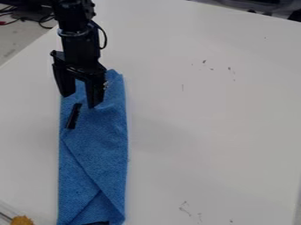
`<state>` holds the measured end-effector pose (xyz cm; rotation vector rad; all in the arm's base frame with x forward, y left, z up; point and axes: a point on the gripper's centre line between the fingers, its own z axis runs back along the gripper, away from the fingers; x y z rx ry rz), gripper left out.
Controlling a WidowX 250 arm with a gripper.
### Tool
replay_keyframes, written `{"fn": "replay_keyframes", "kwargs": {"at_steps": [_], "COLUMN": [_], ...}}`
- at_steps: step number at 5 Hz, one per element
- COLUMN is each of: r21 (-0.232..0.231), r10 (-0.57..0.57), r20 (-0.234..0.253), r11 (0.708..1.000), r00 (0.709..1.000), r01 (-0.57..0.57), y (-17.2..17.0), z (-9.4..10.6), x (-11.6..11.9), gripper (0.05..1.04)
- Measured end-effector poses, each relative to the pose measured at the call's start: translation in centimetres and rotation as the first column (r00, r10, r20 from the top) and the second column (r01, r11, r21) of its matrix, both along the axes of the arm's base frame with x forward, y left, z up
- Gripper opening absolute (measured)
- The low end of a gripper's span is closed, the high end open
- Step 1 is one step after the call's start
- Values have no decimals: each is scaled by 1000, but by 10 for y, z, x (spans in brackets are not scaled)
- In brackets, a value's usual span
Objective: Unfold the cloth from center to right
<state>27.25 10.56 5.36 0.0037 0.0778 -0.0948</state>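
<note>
The blue cloth (97,145) is folded into a long, narrow strip, with slanting folds crossing on the part farther from the gripper (80,100). It lies on the white table (206,123), one end beneath the gripper and the rest stretching toward the bottom of the view. The gripper's two fingers stand spread apart. A small black strip (73,116) rests on the cloth near the gripper's tips.
</note>
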Motion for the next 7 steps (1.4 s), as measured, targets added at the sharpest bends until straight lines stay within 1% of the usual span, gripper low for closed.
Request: {"fn": "replay_keyframes", "kwargs": {"at_steps": [1,2,3,4,5,6,7], "r21": [-14,-22,-17,-14,-25,-29,-31], "r10": [6,76,171,242,261,237,186], "r20": [-23,11,42,82,101,82,71], "r11": [1000,997,985,970,965,972,982], "r00": [1000,997,984,967,960,968,980], "r01": [-7,-76,-171,-242,-260,-235,-185], "y": [-1,2,16,25,29,31,30], "z": [-8,-13,-12,-10,-11,-17,-21], "x": [-2,-8,-21,-31,-32,-27,-9], "gripper": [1001,1001,1000,1001,1001,1001,1001]}}
